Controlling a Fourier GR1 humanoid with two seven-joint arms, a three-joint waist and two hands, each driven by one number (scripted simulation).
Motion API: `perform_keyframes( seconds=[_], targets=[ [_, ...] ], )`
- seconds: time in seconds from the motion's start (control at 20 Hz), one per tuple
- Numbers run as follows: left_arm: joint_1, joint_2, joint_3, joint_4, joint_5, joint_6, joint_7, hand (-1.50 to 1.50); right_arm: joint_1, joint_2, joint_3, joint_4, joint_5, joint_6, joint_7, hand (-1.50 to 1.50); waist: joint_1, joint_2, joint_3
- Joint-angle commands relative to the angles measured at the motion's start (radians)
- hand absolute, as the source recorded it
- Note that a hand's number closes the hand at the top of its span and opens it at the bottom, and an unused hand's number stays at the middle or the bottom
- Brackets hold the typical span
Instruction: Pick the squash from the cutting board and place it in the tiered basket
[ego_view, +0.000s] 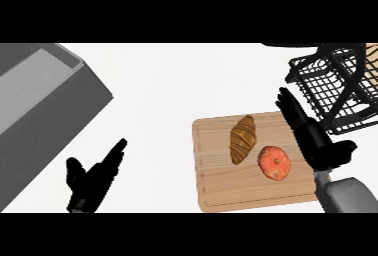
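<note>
white worktop (184, 80), seen from my head camera looking steeply down; it fills the view from edge to edge.

grey box-like unit (40, 115): largest item i log, set at an angle over the worktop's left edge and far-left corner, a paler recess on its top.

cutting board (221, 195): pale wood, rectangular with a groove near its rim, at the worktop's near-right area, slightly turned.

tiered basket (332, 85): black wire mesh, at the worktop's far-right corner, just beyond the board's far-right corner; something tan shows behind its wires at the right edge, i cannot tell what.

right hand (319, 142): black, on a grey forearm (343, 195) coming in from the near edge; it lies over the board's right edge, fingers straight and together pointing toward the far side, thumb spread out to the right, holding nothing. its fingertips are near the basket's lower wires.

left hand (88, 180): black, near the worktop's near-left corner, just beside the grey unit; fingers straight and raised, thumb apart, resting.

croissant (242, 139): brown, striped, lying lengthwise on the far middle of the board.

squash (274, 162): orange, rounded, on the board's right half, just beside the croissant's near end and just left of my right hand; i cannot tell whether hand and squash touch.
</note>
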Motion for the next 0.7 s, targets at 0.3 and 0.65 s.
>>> perform_keyframes(
  seconds=[0.3,0.65],
  targets=[
    [-0.005,-0.002,0.072,0.026,-0.107,0.205,-0.075,0.00,0.140,-0.210,-0.339,0.069,0.179,-0.411,0.068,1.50,-0.106,-0.022,-0.020],
    [0.066,-0.006,0.069,-0.010,-0.189,0.315,-0.128,0.00,0.317,0.110,-0.494,-0.263,-0.003,-0.626,-0.092,-1.50,-0.044,-0.026,-0.010]
  ],
)
